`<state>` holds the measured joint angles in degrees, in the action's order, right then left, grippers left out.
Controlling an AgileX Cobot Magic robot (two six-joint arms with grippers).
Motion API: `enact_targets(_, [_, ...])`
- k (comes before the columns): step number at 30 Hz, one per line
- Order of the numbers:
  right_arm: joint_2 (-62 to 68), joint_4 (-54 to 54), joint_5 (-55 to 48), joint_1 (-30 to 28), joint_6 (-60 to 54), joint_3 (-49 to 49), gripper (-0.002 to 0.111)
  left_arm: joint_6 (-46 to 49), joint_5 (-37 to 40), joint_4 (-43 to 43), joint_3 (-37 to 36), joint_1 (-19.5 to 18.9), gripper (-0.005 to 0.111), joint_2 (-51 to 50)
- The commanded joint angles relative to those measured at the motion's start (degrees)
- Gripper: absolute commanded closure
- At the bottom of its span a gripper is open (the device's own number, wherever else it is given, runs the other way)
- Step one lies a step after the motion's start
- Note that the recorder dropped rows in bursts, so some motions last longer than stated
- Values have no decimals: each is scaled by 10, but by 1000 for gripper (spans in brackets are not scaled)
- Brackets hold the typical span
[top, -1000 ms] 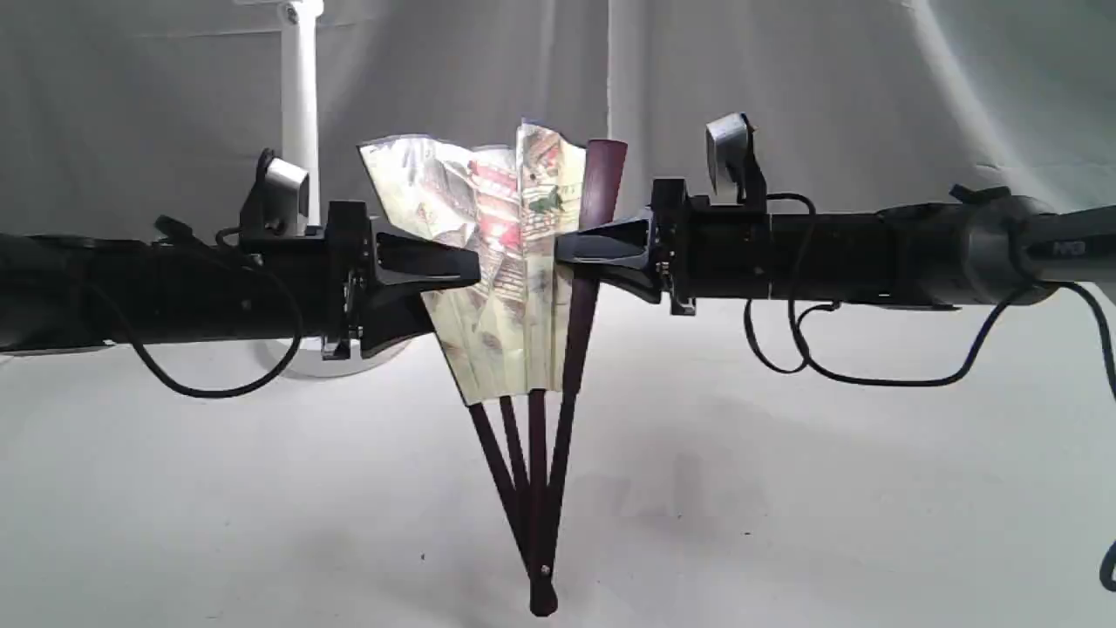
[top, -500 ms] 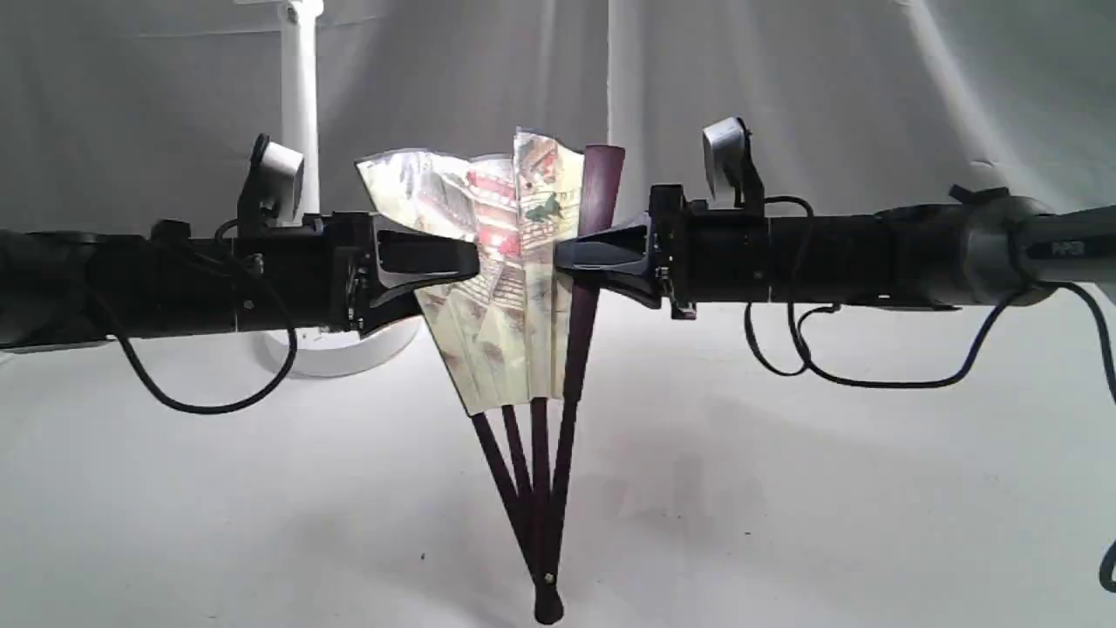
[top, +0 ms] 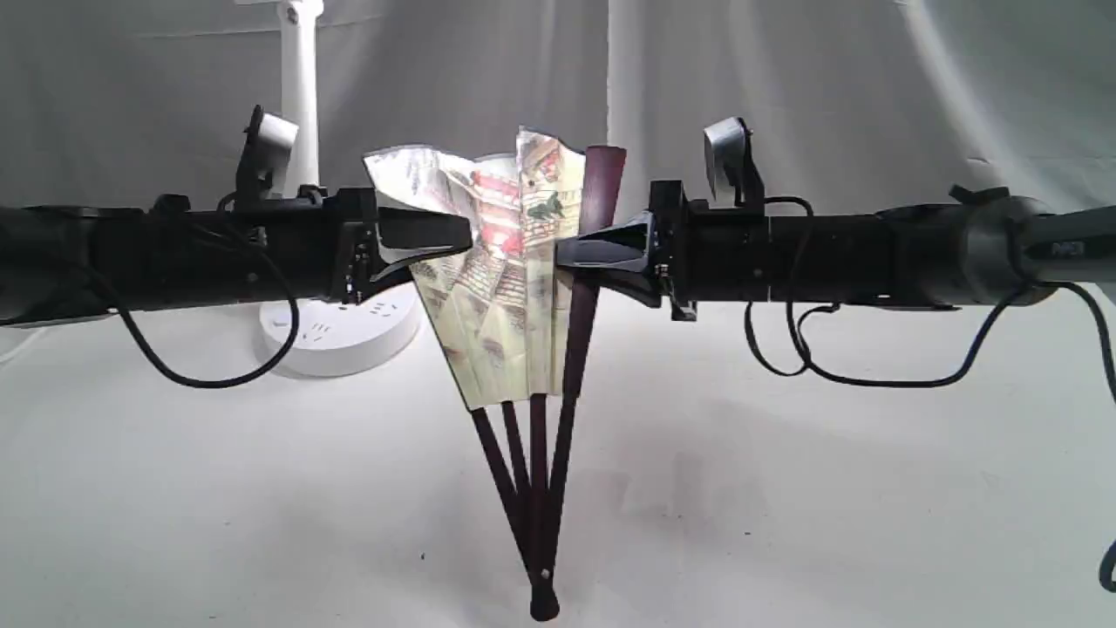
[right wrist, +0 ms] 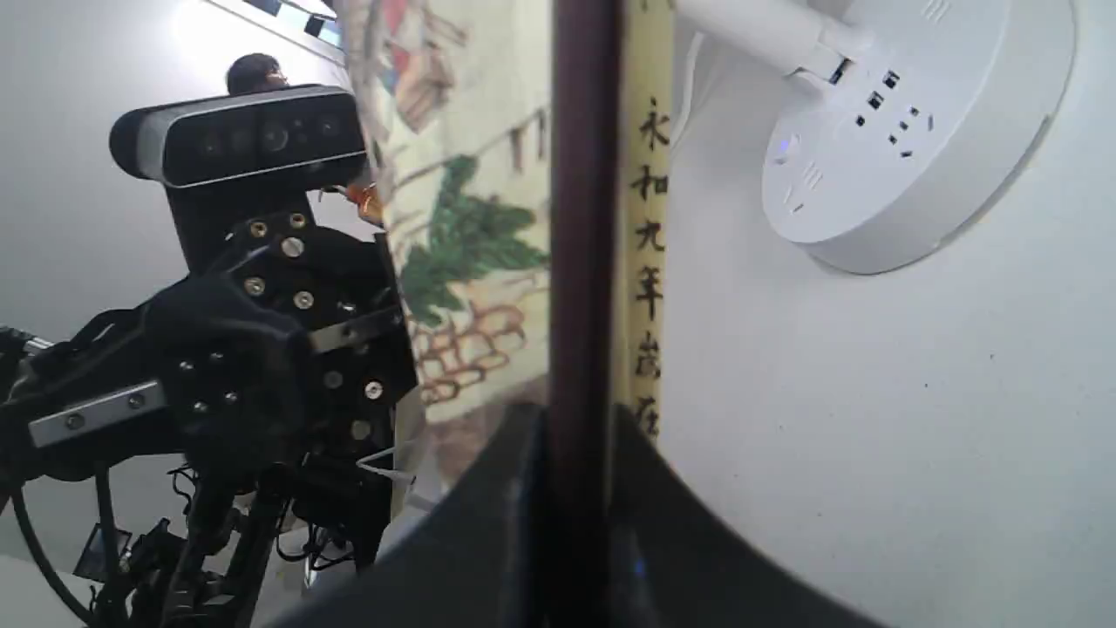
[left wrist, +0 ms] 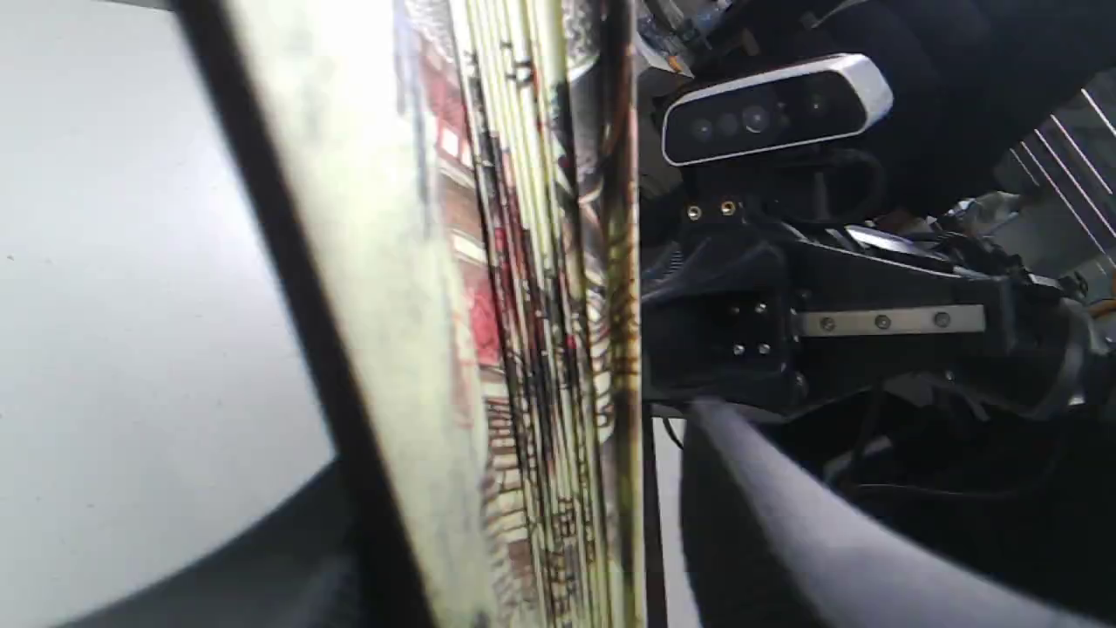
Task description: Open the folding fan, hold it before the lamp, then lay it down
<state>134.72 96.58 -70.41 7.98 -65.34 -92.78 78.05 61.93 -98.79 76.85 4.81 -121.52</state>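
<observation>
**A:** Folding fan stands upright between the arms, part-spread, with its pivot low near the table.

**B:** Grips?

**A:** Right tool clamps the maroon outer rib. Left tool seems still open at the opposite edge.

**B:** Room?

**A:** Open leftward. Lamp stands behind-left, so I'd draw the left arm outward.

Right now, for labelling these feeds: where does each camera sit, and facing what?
Exterior view: low, facing the backdrop; both arms reach in, left gripper still open and right gripper holding the folding fan, lamp behind.
Left wrist view: on left arm, facing the fan edge-on between its fingers.
Right wrist view: on right arm, facing the fan's rib clamped in its fingers.
Both wrist views show the opposite arm's camera.
</observation>
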Motion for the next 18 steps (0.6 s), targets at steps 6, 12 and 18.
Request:
enact_targets(6, [-4,-10,5,1,0,0,108,-10,-8,-12,4,1,95,9])
enact_targets(12, [-4,-13,5,1,0,0,108,-10,-8,-12,4,1,107,9])
enact_targets(18, [-4,-13,5,1,0,0,108,-16,-8,-12,4,1,107,9])
